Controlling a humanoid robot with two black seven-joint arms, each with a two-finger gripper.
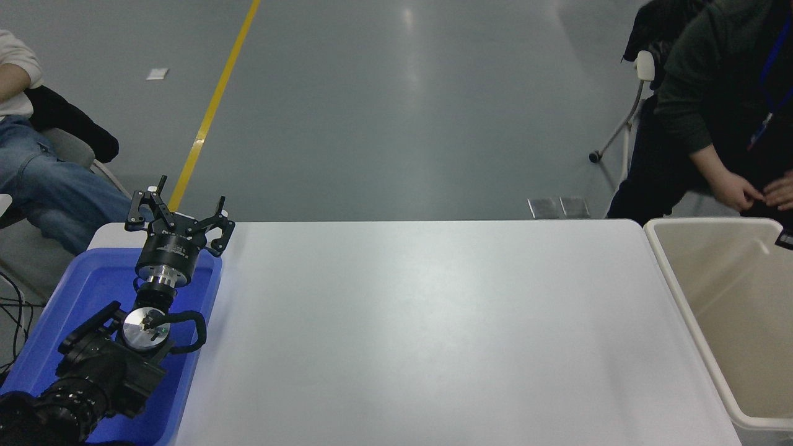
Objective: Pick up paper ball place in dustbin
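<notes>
The beige dustbin (680,296) stands at the table's right end, and the part of its inside that shows holds nothing. The paper ball is out of view. Only a small black sliver of my right gripper (785,238) shows at the picture's right edge, over the bin's far rim. My left gripper (178,214) is parked at the lower left over the blue tray, open and holding nothing.
A shallow blue tray (87,291) lies under the left arm at the table's left end. A person in dark clothes leans behind the bin, hands (740,191) close above its far rim. Another person (37,179) sits at far left.
</notes>
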